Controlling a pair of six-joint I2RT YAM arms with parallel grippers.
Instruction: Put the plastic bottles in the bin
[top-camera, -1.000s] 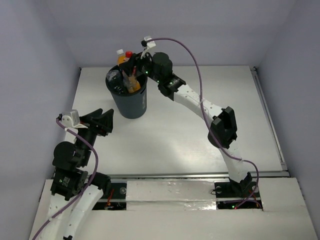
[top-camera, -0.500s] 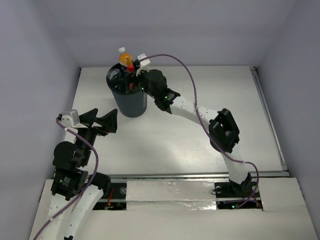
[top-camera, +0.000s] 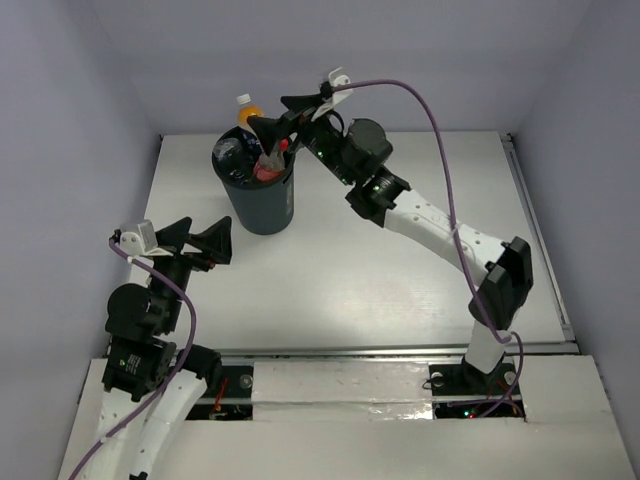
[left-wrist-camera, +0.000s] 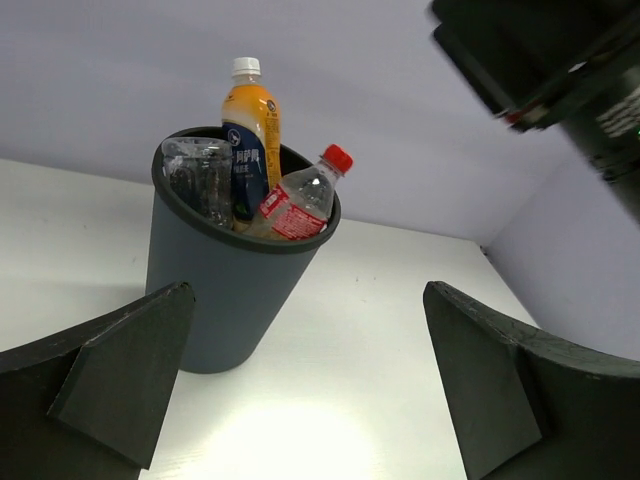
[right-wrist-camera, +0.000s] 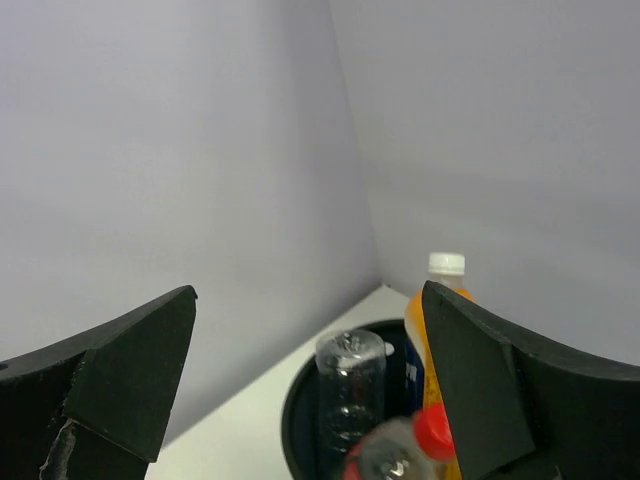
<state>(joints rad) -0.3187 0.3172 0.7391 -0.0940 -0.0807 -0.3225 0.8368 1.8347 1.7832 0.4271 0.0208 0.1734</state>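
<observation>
The black bin (top-camera: 258, 200) stands at the table's far left. It holds an orange bottle with a white cap (top-camera: 246, 110), a clear red-capped bottle (top-camera: 270, 165) leaning on the rim, and an upturned clear bottle (top-camera: 228, 155). My right gripper (top-camera: 280, 112) hovers open just above the bin's rim with nothing between its fingers. In its wrist view I look down on the clear bottle (right-wrist-camera: 350, 390), the red cap (right-wrist-camera: 432, 432) and the orange bottle (right-wrist-camera: 446, 264). My left gripper (top-camera: 200, 235) is open and empty near the front left, facing the bin (left-wrist-camera: 225, 290).
Purple-grey walls close in the white table (top-camera: 400, 260) at the back and both sides. The right arm's elbow (top-camera: 500, 285) reaches over the table's right half. A metal rail (top-camera: 540, 240) runs along the right edge.
The red-capped bottle has dropped from my right gripper into the bin. That gripper opened and lifted, its arm swinging right. My left gripper opened wider in place.
</observation>
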